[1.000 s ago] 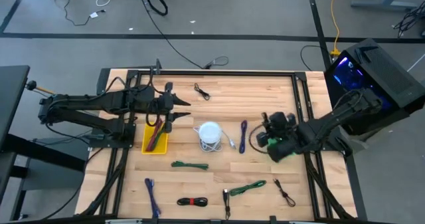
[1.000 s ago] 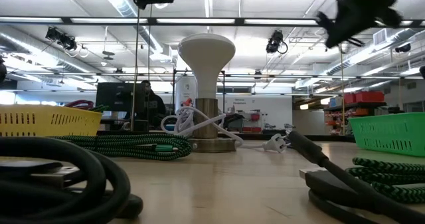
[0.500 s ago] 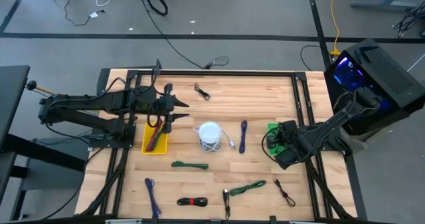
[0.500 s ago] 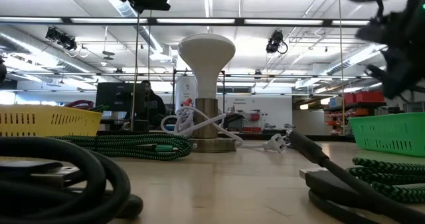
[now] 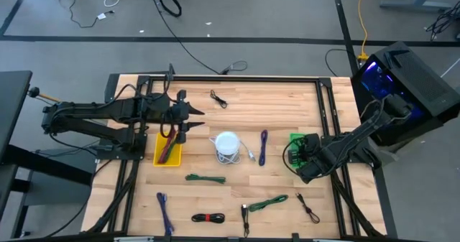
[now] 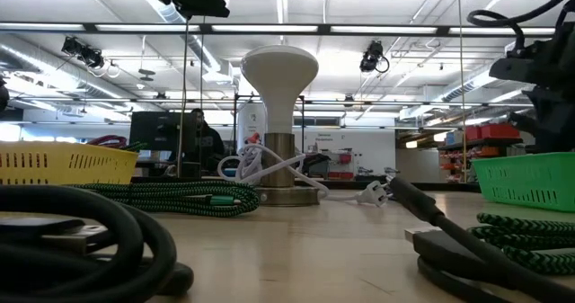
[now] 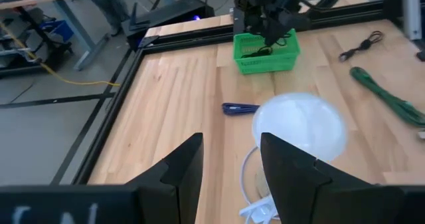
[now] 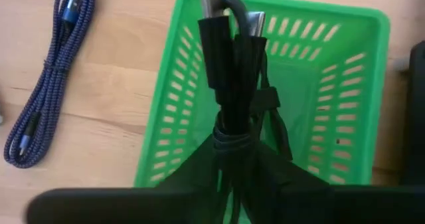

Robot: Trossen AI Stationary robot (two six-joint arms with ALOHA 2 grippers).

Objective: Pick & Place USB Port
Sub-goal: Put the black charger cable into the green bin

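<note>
The right gripper [image 5: 305, 153] hung over the green basket [image 5: 296, 143] near the right edge of the wooden desk [image 5: 237, 109]. In the right wrist view a bundled black USB cable [image 8: 229, 64] stood between its jaws, the metal plugs pointing away from the wrist and the bundle suspended above the basket's [image 8: 312, 84] open floor; the jaws were narrow, closed about the tied middle of the bundle. In the low view that arm showed dark above the basket's [image 6: 526, 179] rim.

The left gripper [image 5: 191, 118] waited above the left half of the desk, just over the far end of the yellow basket [image 5: 169, 150], which held cables. Its jaws stood parted with nothing between them; the left wrist view looked past its two dark fingers [image 7: 182, 171] toward the white lamp [image 7: 299, 125], a blue cable [image 7: 240, 108] and the green basket [image 7: 265, 51] beyond.

The white lamp [image 5: 227, 144] stood near the desk's middle with its white cord looped beside it. A blue cable [image 5: 264, 147] lay between the lamp and the green basket. Nearer the front edge lay green cables [image 5: 205, 178], another blue cable [image 5: 164, 212], a red-and-black cable [image 5: 208, 217] and a small black cable [image 5: 308, 208]. A further black cable [image 5: 218, 98] lay toward the far edge
</note>
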